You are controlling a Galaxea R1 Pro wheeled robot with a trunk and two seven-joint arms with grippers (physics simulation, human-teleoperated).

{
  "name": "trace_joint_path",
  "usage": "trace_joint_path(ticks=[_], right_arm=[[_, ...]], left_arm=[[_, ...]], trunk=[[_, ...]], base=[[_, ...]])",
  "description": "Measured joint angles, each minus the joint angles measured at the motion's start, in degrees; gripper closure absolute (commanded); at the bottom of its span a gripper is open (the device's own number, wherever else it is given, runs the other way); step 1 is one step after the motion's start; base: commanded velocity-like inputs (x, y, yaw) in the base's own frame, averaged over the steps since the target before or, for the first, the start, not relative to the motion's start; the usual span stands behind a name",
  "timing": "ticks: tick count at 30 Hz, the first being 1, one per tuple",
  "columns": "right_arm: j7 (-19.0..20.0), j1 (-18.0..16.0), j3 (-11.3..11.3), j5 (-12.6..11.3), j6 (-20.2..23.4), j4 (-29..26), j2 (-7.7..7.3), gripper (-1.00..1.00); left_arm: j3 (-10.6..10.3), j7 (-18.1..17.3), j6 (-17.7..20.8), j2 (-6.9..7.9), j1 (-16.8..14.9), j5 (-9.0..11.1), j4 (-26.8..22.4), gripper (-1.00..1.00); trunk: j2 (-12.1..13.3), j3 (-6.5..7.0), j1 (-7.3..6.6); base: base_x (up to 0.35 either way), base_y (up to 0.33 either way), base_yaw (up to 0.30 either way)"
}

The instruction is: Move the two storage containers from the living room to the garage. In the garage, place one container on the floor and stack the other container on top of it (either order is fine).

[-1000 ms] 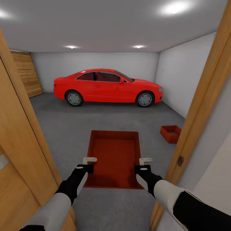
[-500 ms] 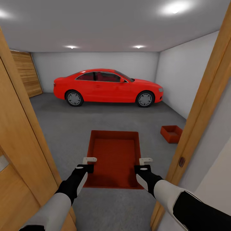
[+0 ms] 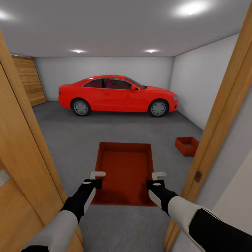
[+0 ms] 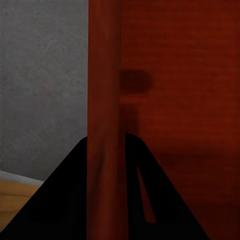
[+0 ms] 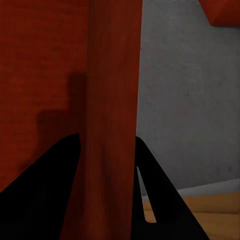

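An orange-red storage container [image 3: 125, 171] hangs in front of the robot in the head view, open top up, carried between both arms above the dark grey concrete floor [image 3: 105, 129] at the threshold of the garage. The left claw [image 3: 95, 178] grips the container's left wall and the right claw [image 3: 156, 178] grips its right wall, each at the near half of the rim. In the left wrist view the left claw's two dark fingers [image 4: 75, 200] straddle the wall of the carried container [image 4: 165, 100], one outside and one inside, closed against it; in the right wrist view the right claw's fingers [image 5: 165, 200] clamp the opposite wall [image 5: 112, 100] the same way. The second storage container [image 3: 187, 145] sits on the concrete floor ahead and to the right, near the white side wall [image 3: 199, 91], well apart from the carried one; a corner of it [image 5: 222, 11] shows in the right wrist view too. Wooden door frames stand close on either side, the left one [image 3: 21, 150] and the right one [image 3: 224, 115], with a strip of light wood at the wrist views' edges. Farther in, a red car [image 3: 117, 95] is parked side-on before the back wall, and a wooden slatted door [image 3: 29, 80] stands at the far left.
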Motion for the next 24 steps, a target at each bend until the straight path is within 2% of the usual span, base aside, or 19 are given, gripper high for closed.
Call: trace_joint_path(ticks=[24], right_arm=[[0.0,0.0,0.0,0.0,0.0,0.0,0.0,1.0]], left_arm=[[0.0,0.0,0.1,0.01,0.0,0.0,-0.1,1.0]], trunk=[[0.0,0.0,0.0]], base=[[0.0,0.0,0.0]])
